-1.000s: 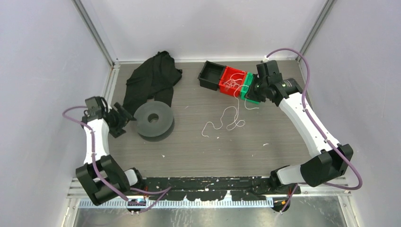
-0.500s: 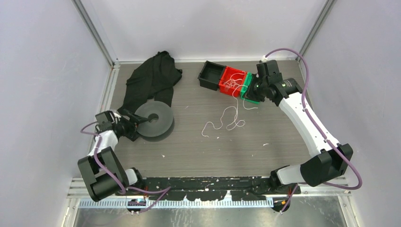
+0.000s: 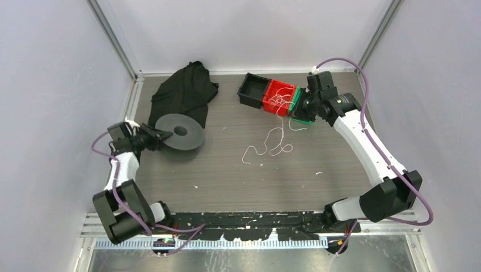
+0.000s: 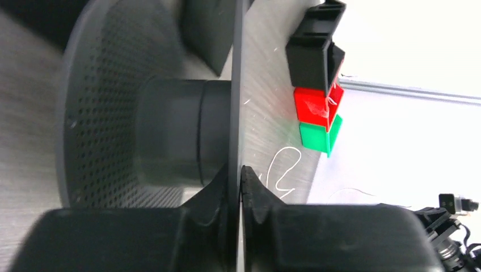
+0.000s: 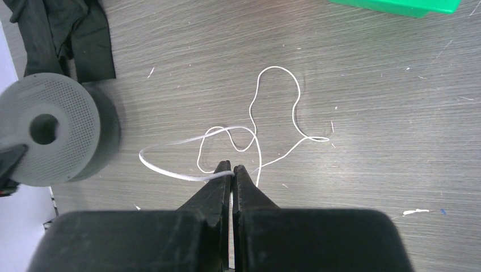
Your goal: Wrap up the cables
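A thin white cable (image 3: 269, 144) lies in curly loops on the table and shows in the right wrist view as the cable (image 5: 276, 67). More cables (image 3: 278, 102) are tangled in the red bin (image 3: 272, 88). My right gripper (image 3: 299, 111) hovers by the green bin (image 3: 296, 102). Seen from its wrist, the right gripper (image 5: 232, 168) is shut on one cable end (image 5: 170, 173). My left gripper (image 3: 156, 137) is shut on the rim of a grey perforated spool (image 3: 180, 131). In its wrist view the left gripper (image 4: 238, 170) pinches the thin flange of the spool (image 4: 170, 136), which is tilted off the table.
A black bin (image 3: 252, 90) stands in a row with the red and green bins at the back. A crumpled black cloth (image 3: 181, 93) lies at the back left, just behind the spool. Small white scraps dot the table (image 3: 317, 170).
My left gripper swung in to the spool, closed on its flange and tipped it up and back. The right gripper has barely moved and still holds the cable.
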Available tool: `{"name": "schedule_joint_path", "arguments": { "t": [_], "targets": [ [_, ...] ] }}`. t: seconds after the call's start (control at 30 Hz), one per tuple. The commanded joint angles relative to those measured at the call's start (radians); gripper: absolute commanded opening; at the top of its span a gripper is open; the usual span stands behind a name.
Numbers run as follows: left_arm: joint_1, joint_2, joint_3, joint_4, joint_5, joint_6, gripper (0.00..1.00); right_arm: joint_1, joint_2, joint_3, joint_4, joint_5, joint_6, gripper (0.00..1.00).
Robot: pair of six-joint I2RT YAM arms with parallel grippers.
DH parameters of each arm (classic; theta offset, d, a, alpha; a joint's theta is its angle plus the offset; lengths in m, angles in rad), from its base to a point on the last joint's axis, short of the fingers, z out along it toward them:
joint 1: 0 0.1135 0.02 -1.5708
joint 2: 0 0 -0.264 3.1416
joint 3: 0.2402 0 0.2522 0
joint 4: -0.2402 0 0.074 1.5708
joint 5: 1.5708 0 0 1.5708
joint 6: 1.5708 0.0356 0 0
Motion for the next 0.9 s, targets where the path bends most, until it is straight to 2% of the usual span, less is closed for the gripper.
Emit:
{"name": "schedule_joint_path", "arguments": {
  "t": [0.0,0.07,0.17,0.3,0.53,0.63,0.87],
  "targets": [
    [-0.062,-0.08,0.179,-0.16,-0.045,0.124,0.02,0.004,0.013,0.027,0.044,-0.029,0.015,0.01],
    [-0.126,-0.068,0.26,-0.224,-0.059,0.176,0.0,0.005,0.017,0.025,0.05,-0.035,0.023,0.01],
    [-0.288,-0.036,0.403,-0.331,-0.137,0.288,0.01,0.006,0.018,0.025,0.052,-0.038,0.028,0.01],
    [-0.558,0.019,0.582,-0.491,-0.369,0.45,0.0,0.006,0.004,0.022,0.05,-0.025,0.031,0.0],
    [-0.931,0.13,0.767,-0.58,-0.772,0.604,0.0,0.006,-0.02,0.008,0.033,-0.005,0.033,0.0],
    [-1.029,0.165,0.79,-0.562,-0.901,0.641,0.0,0.006,-0.039,-0.002,0.031,0.003,0.038,0.01],
    [-1.137,0.266,0.807,-0.427,-0.957,0.649,0.0,0.006,-0.045,-0.011,0.033,0.001,0.044,0.01]
  ]
}}
